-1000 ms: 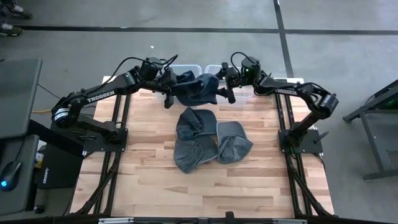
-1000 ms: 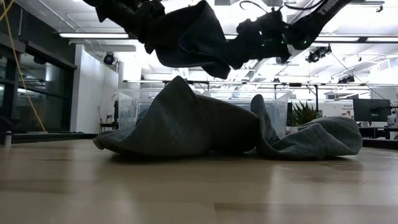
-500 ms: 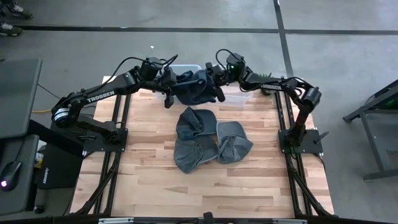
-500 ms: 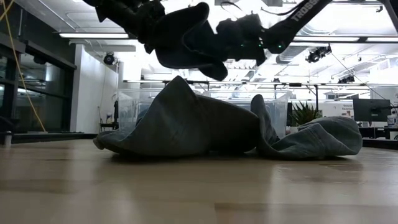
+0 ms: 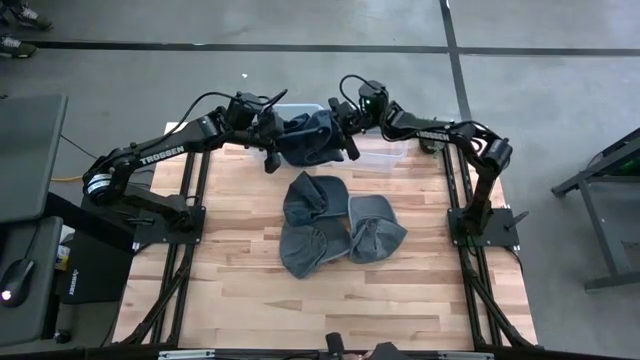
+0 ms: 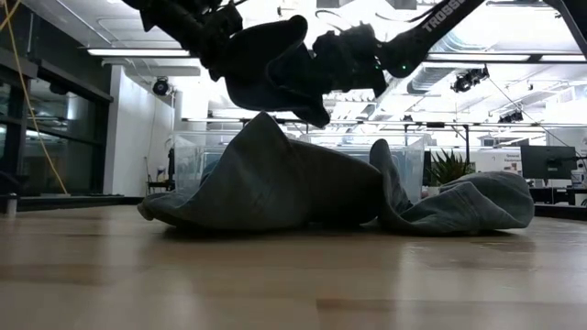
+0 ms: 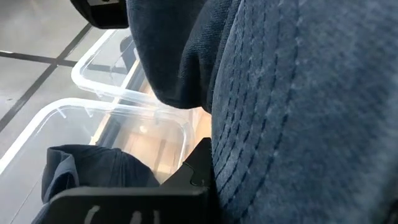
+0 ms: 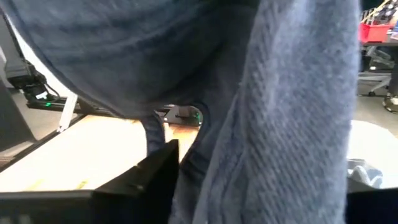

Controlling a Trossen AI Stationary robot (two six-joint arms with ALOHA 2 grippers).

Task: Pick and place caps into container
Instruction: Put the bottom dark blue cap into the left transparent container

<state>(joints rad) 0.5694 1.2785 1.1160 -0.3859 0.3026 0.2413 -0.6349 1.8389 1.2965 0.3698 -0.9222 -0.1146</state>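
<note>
A dark slate-blue cap (image 5: pixel 308 140) (image 6: pixel 266 73) hangs in the air over the table's far edge, between my two grippers. My left gripper (image 5: pixel 272 142) is shut on its left side. My right gripper (image 5: pixel 345 133) (image 6: pixel 323 66) is at its right side, with the cloth (image 8: pixel 273 124) filling the gap between its fingers. Three more caps (image 5: pixel 312 198) (image 5: pixel 375 228) (image 5: pixel 303 250) lie in a heap at the middle of the table. Another dark cap (image 7: pixel 84 171) lies inside a clear bin (image 7: pixel 106 115). My left gripper pinches the cap's left side (image 5: pixel 284 142) between its two fingers, coming from the table's left and slanting down. The cloth (image 7: pixel 292 112) covers the place of contact. The cap hangs clear of the table. My right gripper has the cap's right side (image 5: pixel 334 135) between its two fingers (image 8: pixel 152 174), coming about level from the table's right. One layer or several, I cannot tell. The cap is bunched between the two grippers.
Two clear plastic bins (image 5: pixel 300 108) (image 5: pixel 380 155) stand at the table's far edge, under and behind the held cap. The near half of the wooden table (image 5: pixel 330 310) is bare. Arm frames stand at both side edges.
My right gripper has gone toward the table's left, up to the held cap, and has taken its right side between its fingers. The cap's right end has been pushed in and bunched, while its left side stays in my left gripper.
</note>
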